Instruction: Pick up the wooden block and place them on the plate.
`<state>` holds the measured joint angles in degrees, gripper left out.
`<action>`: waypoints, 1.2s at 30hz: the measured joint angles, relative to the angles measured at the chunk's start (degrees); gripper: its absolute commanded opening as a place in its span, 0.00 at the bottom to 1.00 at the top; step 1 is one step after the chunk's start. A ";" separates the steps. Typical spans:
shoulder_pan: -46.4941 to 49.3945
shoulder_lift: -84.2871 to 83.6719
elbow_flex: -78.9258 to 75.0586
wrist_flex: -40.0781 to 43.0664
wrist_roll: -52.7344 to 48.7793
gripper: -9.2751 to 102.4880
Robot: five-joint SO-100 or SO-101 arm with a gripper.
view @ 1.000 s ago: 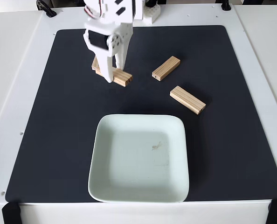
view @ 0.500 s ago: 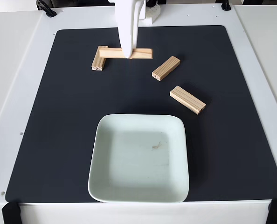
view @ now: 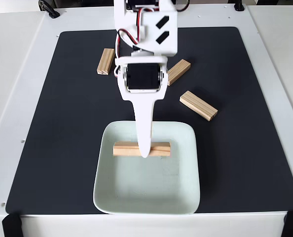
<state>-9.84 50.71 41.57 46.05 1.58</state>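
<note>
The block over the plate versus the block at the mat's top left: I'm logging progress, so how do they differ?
The block over the plate lies crosswise above the plate, with the gripper at its middle; the block at the top left lies on the black mat, roughly lengthwise, untouched. Both are light pine, alike in shape.

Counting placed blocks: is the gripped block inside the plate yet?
Over it: the block is held crosswise above the plate, gripper on it; lifted, not yet inside.

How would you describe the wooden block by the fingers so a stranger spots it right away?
Find the mint-green plate near the black mat's front edge. The wooden block lies crosswise over it, under the white fingers; the other blocks lie on the mat.
</note>
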 measured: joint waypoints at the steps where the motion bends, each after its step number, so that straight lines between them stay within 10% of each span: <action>1: 0.00 -2.64 -2.72 0.00 0.00 0.08; 14: -0.09 -14.06 -14.68 0.00 -0.18 0.09; 24: -0.09 -13.80 -14.68 7.82 -0.18 0.47; 30: -0.26 -8.70 -11.87 12.13 -0.18 0.41; 36: -1.23 1.85 -3.87 12.13 -0.18 0.09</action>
<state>-11.07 52.56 37.71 58.18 1.41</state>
